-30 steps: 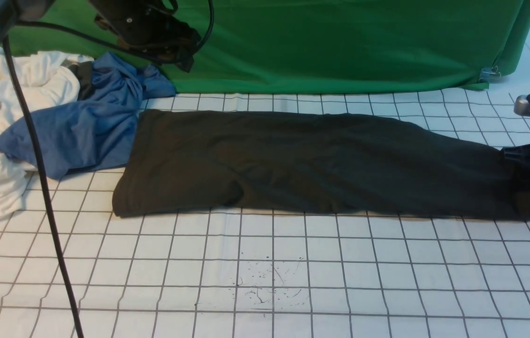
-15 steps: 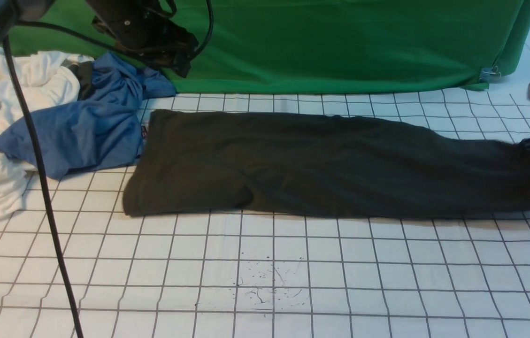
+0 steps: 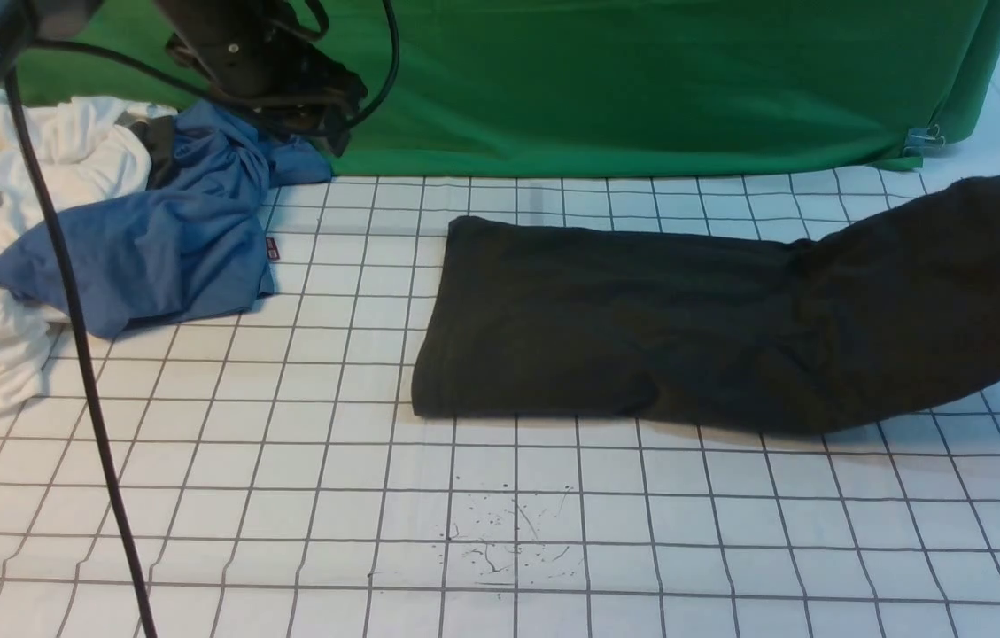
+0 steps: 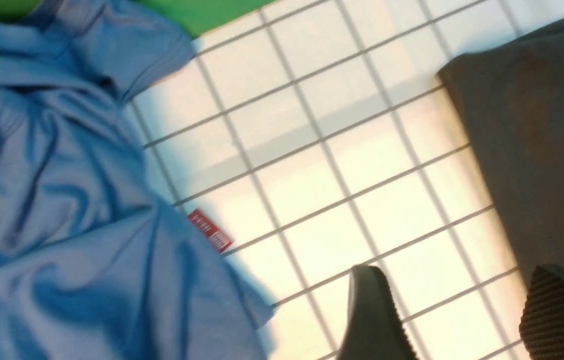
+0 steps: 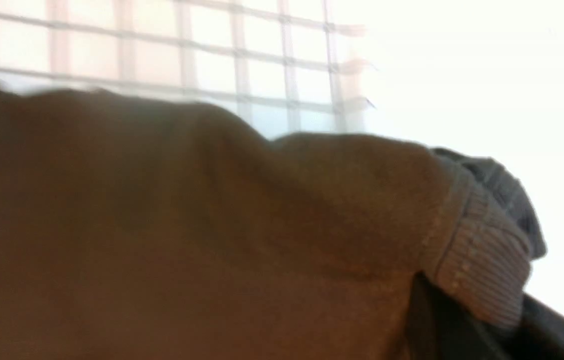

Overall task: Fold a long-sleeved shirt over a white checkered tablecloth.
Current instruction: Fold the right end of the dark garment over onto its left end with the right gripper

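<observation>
The dark charcoal cotton long-sleeved shirt (image 3: 641, 328) lies on the white grey-gridded tablecloth (image 3: 287, 496), its right end raised past the front view's edge. Bare grid separates its left edge from the crumpled blue garment (image 3: 154, 248). Only the right wrist view shows the right tool (image 5: 466, 330) pinching its ribbed cuff (image 5: 481, 270); the left tool (image 4: 456, 305) hangs spread.

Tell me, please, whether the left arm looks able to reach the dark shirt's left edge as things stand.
Probably yes: the open left end effector hovers over bare tablecloth beside that edge of the shirt, with nothing between; the blue garment lies on the other side.
</observation>
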